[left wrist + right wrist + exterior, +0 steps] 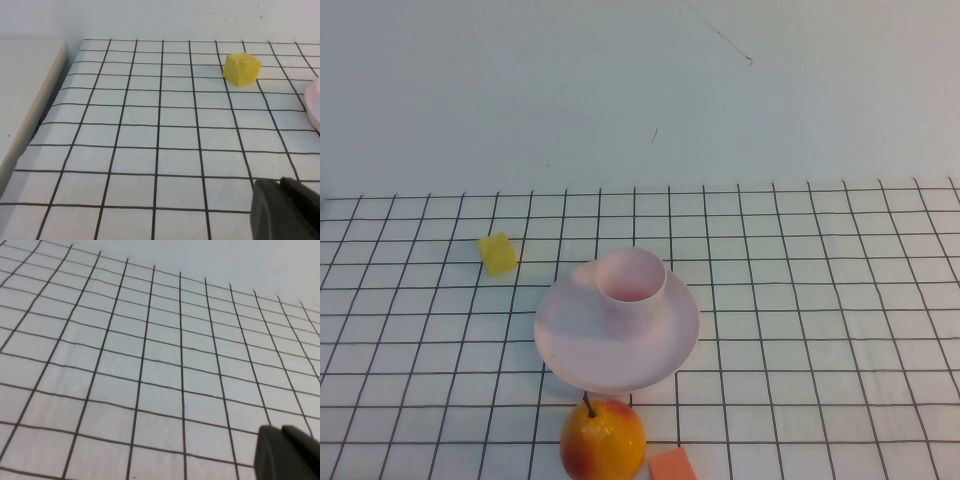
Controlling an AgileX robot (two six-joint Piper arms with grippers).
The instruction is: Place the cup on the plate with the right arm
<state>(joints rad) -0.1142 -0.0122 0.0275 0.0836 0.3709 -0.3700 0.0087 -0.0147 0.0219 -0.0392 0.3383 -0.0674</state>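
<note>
Both grippers sit off the high view: the left gripper (pixel 285 210) and right gripper (pixel 287 452) show only dark tips over gridded table (pixel 820 300), grip unreadable. The cup (pixel 631 283) stands upright on the plate (pixel 580 350); placement looks finished.

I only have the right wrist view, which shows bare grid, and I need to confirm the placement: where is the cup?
Observer: The cup stands upright on the plate, toward its far side.
Operator: Is my right gripper near it?
Observer: No. The high view shows no arm at all, so the right gripper is clear of the plate.
Operator: And the left gripper?
Observer: The left gripper shows only in its own wrist view, above the grid mat, with a yellow cube ahead of it.
</note>
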